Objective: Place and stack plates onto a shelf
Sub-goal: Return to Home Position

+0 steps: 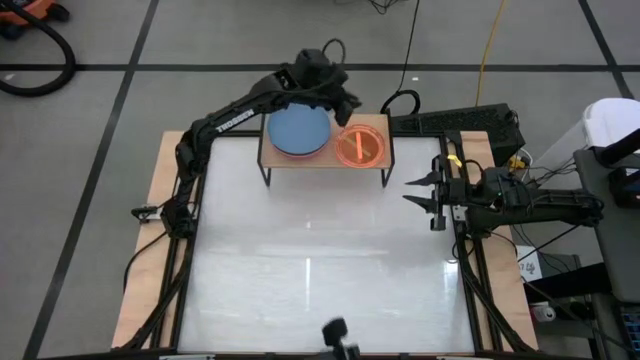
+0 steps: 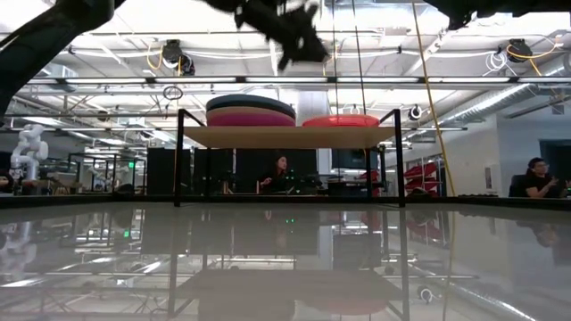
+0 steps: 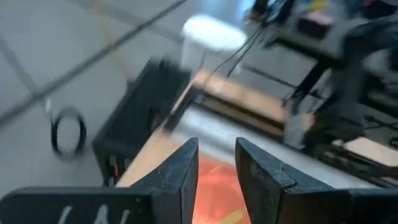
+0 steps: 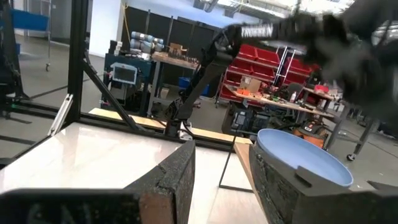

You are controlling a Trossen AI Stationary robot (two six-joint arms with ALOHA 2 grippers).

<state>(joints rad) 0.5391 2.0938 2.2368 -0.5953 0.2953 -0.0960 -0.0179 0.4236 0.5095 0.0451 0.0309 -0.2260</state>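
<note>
Left hand (image 3: 217,152): noted open, empty, orange plate (image 1: 359,146) just below, blue stack (image 1: 298,130) beside, both on shelf (image 1: 330,161). Saw no plates on surface (image 1: 320,260). Stacking judged done. Right hand (image 1: 408,191): open, well apart.

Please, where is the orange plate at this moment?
In the high view, the orange plate lies on the right half of the shelf, beside the blue plate, with the left gripper just above it.
</note>
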